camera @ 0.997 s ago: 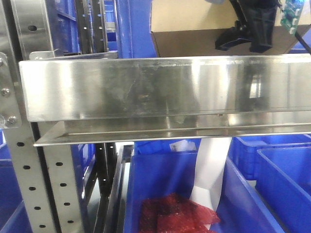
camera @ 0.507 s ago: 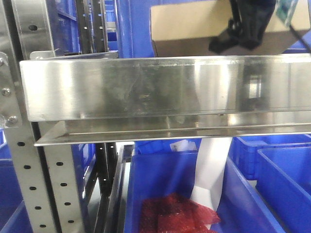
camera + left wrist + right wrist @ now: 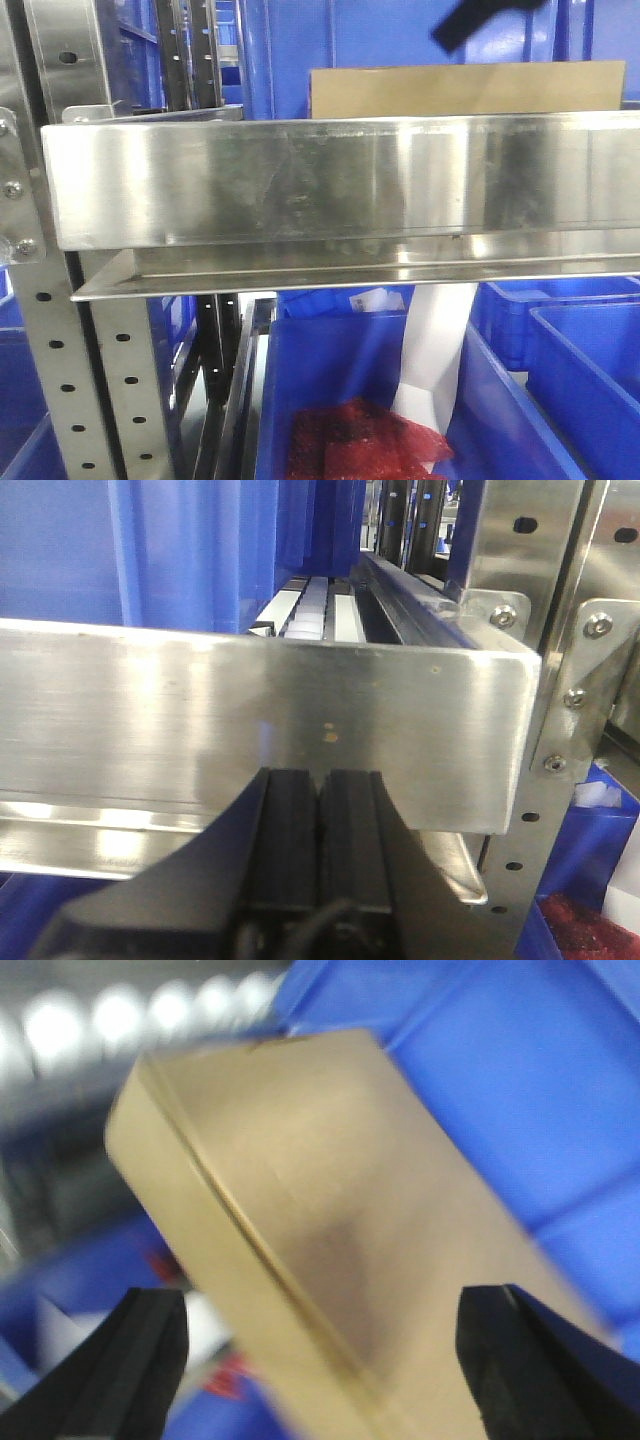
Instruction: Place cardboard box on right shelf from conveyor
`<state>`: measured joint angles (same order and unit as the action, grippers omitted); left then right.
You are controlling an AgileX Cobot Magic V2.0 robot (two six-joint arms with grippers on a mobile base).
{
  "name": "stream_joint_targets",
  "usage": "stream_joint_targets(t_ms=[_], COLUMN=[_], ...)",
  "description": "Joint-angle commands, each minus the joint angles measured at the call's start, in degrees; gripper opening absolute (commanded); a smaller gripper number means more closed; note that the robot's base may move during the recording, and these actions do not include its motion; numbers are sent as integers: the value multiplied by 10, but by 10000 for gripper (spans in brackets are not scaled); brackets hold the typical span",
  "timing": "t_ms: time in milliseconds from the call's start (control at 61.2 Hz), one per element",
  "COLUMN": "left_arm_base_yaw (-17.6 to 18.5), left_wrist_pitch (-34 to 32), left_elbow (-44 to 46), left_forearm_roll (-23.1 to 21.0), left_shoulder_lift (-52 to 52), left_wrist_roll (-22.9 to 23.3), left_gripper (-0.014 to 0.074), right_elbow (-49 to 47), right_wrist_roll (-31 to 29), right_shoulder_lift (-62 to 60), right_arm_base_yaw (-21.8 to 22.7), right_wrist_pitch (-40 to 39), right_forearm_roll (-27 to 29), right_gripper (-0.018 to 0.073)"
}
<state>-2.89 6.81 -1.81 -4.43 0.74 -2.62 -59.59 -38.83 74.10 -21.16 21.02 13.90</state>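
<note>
Tan cardboard box (image 3: 465, 90) sits behind the steel shelf (image 3: 300, 180) lip, right gripper (image 3: 320, 1360) spread wide, left gripper (image 3: 320, 810) pinched empty—a careless retreat could nudge it askew

Matte black left claw (image 3: 318, 820), black wedge-shaped right claw (image 3: 320, 1360) fingers

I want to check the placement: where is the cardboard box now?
In the front view the cardboard box stands on the steel shelf, behind its front lip, right of centre, with blue bins behind.
</note>
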Motion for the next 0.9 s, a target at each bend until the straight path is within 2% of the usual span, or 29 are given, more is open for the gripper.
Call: stream_joint_targets(t_ms=[0,82,147,261,343,474,686,882], left_arm_base_yaw=[1,1,1,1,1,1,1,1], left_wrist_pitch=[-49,-49,-49,-49,-49,-49,-49,-49], left_elbow=[-5,-5,-5,-5,-5,-5,-5,-5], left_forearm_roll=[-3,-3,-3,-3,-3,-3,-3,-3], left_shoulder_lift=[8,8,8,8,8,8,8,8], left_wrist_roll=[0,0,0,0,0,0,0,0], left_gripper=[-116,-116,-116,-116,-116,-116,-116,-116], right_elbow=[1,29,55,110,141,191,256,269], right_wrist_roll=[131,237,323,438,486,512,512,512], right_shoulder_lift=[-57,-103,-141,-217,-268,-340,-440,-459], right_arm_base_yaw=[2,2,2,2,2,2,2,2], right_wrist_pitch=[-63,-93,-114,-144,-148,-148,-146,-144], right_forearm_roll=[5,-23,-60,-143,-187,-200,-201,-201], right_gripper=[631,603,538,336,209,56,59,59])
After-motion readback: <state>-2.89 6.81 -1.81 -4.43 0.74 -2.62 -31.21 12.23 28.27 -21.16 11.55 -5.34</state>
